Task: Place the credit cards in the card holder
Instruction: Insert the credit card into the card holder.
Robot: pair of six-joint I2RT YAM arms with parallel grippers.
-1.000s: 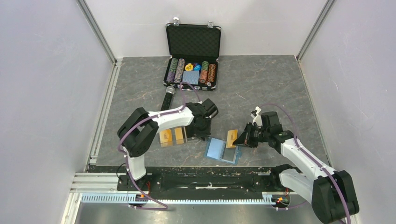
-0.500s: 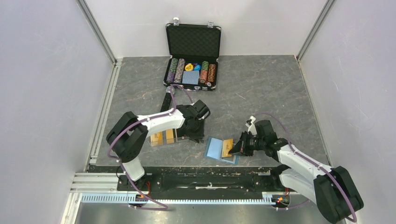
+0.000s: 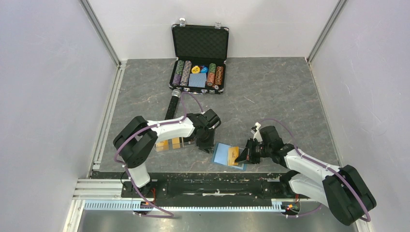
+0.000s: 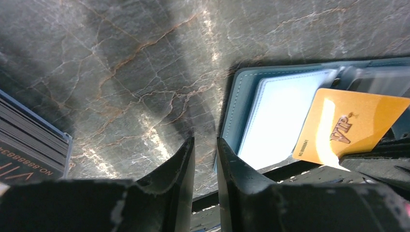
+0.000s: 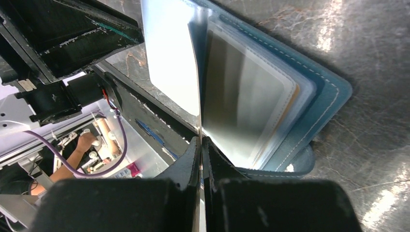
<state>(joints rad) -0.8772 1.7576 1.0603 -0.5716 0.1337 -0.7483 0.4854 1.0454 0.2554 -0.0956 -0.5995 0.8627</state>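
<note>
The teal-blue card holder (image 3: 221, 153) lies open on the table near the front edge, its clear sleeves showing in the left wrist view (image 4: 237, 96) and the right wrist view (image 5: 314, 111). My right gripper (image 3: 244, 155) (image 5: 199, 139) is shut on one orange credit card (image 3: 235, 154) and holds it on edge over the open sleeves. The card's VIP face shows in the left wrist view (image 4: 353, 128). My left gripper (image 3: 207, 146) (image 4: 205, 140) is almost shut with nothing in it, just left of the holder's left edge. Two more orange cards (image 3: 170, 144) lie under the left arm.
An open black chip case (image 3: 199, 58) with chip stacks and a card deck stands at the back. A dark rod (image 3: 172, 104) lies in front of it. A VIP card's corner (image 4: 24, 150) shows low left in the left wrist view. The table's front rail (image 3: 208, 186) is close.
My right gripper has carried the orange card toward the front and down, over the card holder's open sleeves. My left gripper has shifted to the holder's left edge.
</note>
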